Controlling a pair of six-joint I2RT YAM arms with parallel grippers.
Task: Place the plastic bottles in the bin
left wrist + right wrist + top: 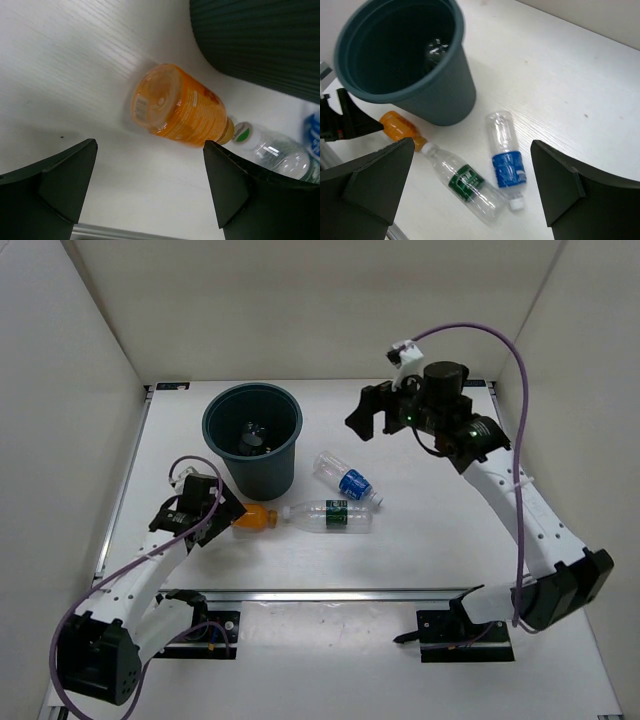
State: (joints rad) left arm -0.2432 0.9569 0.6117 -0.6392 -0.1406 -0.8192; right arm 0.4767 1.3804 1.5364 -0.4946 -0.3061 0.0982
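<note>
— Which arm is nearer to a bottle?

— The left. The left claw (150, 155) sits low at the table (440, 540), jaws spread and holding nothing. The orange bottle (180, 107) lies on its side straight ahead of it, base toward the wrist camera.

— So its long axis?

— It runs away from the claw, toward the right in the overhead view, with the cap end at the far end. The fingers stand either side of the line to its body, though the bottle lies beyond their tips, not yet between them. I'd judge a short push forward comes first, then a close across the width.

— Where is the bin?

— The bin (218, 423) stands upright just beyond the bottle, on its far side, close enough that the lift would have to clear the rim.

— And the others?

— The green-label bottle (330, 516) lies cap to cap with the orange one, further right. The blue-label bottle (347, 480) lies slanted just beyond that. Something dark lies inside the bin, too dim to name.

— The right claw?

— The right claw (472, 150) hangs high at the far right, jaws wide, empty, well apart from every bottle.
</note>
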